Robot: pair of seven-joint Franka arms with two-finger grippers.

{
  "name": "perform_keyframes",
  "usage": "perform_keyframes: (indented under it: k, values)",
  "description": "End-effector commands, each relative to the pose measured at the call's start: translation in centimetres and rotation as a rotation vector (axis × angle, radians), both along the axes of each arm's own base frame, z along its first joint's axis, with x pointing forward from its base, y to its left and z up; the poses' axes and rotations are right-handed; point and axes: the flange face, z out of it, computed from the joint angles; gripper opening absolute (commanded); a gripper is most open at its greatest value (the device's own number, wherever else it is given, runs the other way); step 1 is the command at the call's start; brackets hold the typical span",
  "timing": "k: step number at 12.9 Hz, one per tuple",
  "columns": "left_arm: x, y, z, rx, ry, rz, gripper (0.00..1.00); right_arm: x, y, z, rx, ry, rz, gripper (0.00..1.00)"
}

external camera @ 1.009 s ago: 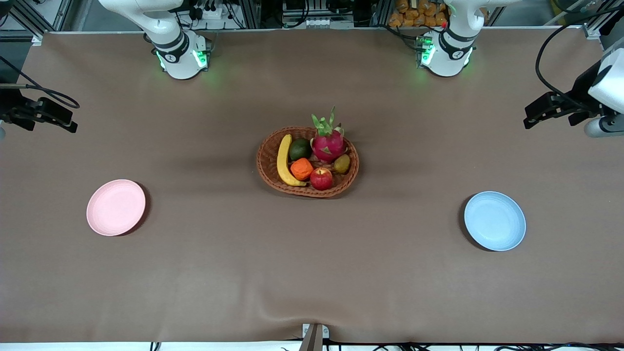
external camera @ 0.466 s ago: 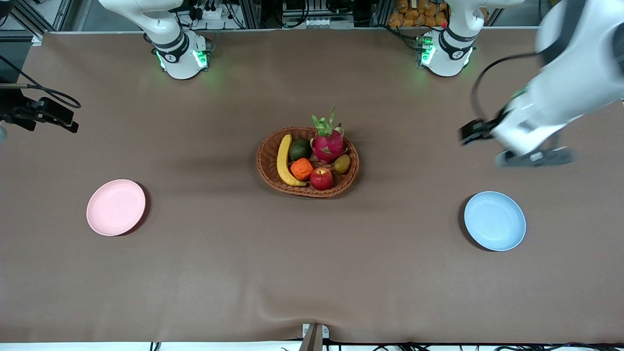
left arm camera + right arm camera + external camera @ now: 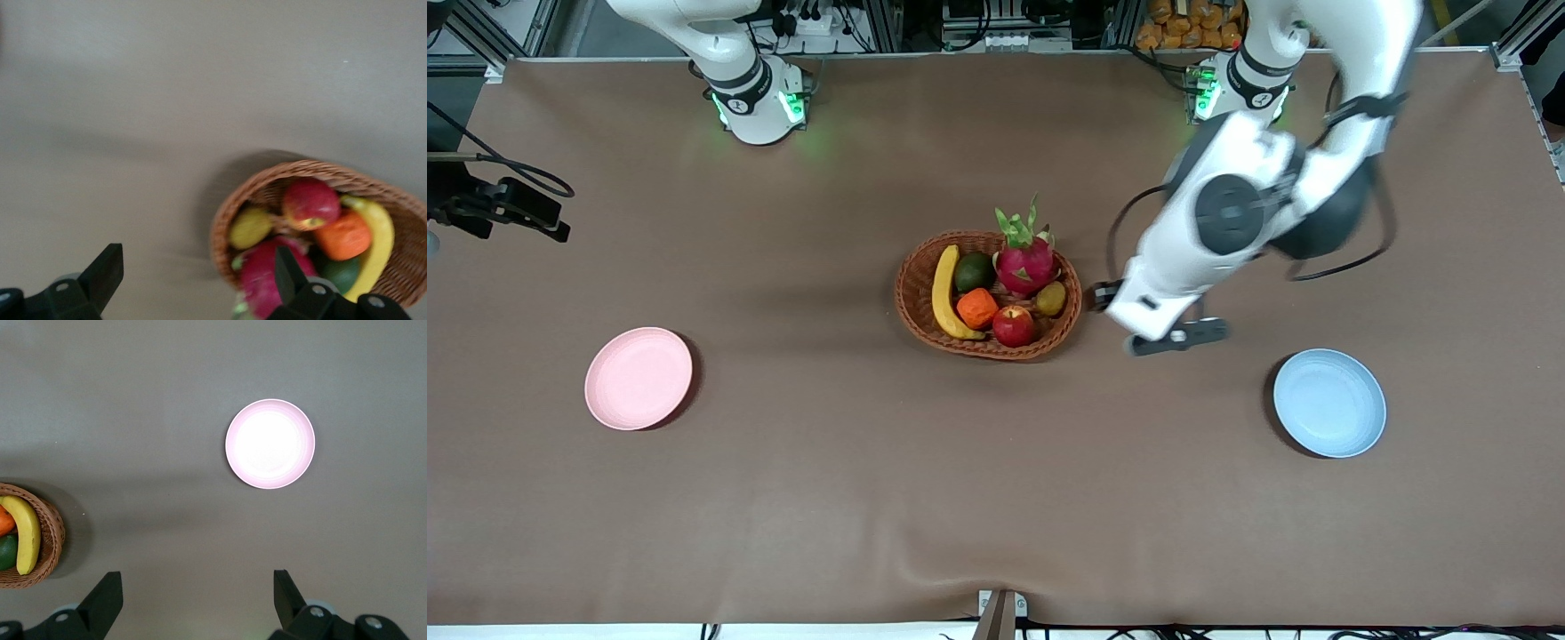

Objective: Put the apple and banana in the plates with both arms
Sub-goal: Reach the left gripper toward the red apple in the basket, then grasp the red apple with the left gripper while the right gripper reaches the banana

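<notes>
Brown cloth-covered table (image 3: 871,498), metal framing along base edge. Small red apple (image 3: 1013,325) and long yellow banana (image 3: 943,293) lie in brown wicker basket (image 3: 911,307) mid-table. My left gripper (image 3: 193,280) over cloth beside basket, jaws apart, empty. My right gripper (image 3: 193,600) waits, jaws apart, over bare cloth near pale pink plate (image 3: 639,378). Light blue plate (image 3: 1329,403) toward left arm's end.

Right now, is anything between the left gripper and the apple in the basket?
Only the basket's rim. The left gripper, open, hangs over bare table beside the basket at the left arm's end. The apple lies uncovered at the basket's camera-side edge, touching the orange fruit, with the dragon fruit just farther back.
</notes>
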Motion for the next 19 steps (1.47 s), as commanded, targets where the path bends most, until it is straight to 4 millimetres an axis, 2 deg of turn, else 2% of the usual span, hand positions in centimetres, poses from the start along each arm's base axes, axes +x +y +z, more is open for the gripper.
perform_keyframes:
  k: [1,3,5,8,9,11,13,15,17,19]
  values:
    - [-0.1,-3.9,-3.5,-0.011,-0.012,0.127,1.00,-0.1,0.0,0.5,0.004,-0.005,-0.016,1.00]
    - [-0.6,-6.3,-6.2,-0.035,-0.029,0.192,1.00,-0.1,0.0,0.7,0.004,-0.005,-0.017,1.00]
    - [-2.5,-10.0,-9.7,-0.043,-0.036,0.212,1.00,-0.1,0.0,0.7,0.004,-0.006,-0.017,1.00]
    - [-3.8,-12.6,-12.9,-0.064,-0.058,0.239,1.00,0.0,0.6,0.6,0.008,-0.008,-0.008,1.00]
    - [-3.7,-12.7,-13.4,-0.073,-0.069,0.242,1.00,0.2,2.1,0.4,0.009,-0.006,0.020,1.00]
    - [-4.3,-13.2,-14.0,-0.058,-0.081,0.214,1.00,1.2,6.5,-1.8,0.004,0.034,0.098,1.00]
    - [-4.7,-13.5,-15.4,-0.022,-0.098,0.169,1.00,2.0,9.8,-4.3,-0.002,0.078,0.149,1.00]
    - [-5.2,-13.7,-17.2,0.008,-0.102,0.127,0.99,3.0,13.7,-7.9,-0.016,0.126,0.212,1.00]
    - [-6.1,-14.3,-18.7,0.019,-0.088,0.112,0.96,4.4,16.9,-10.5,-0.019,0.098,0.255,1.00]
    - [-6.0,-14.3,-18.8,0.020,-0.101,0.098,0.85,5.3,20.2,-13.6,-0.026,0.089,0.301,1.00]
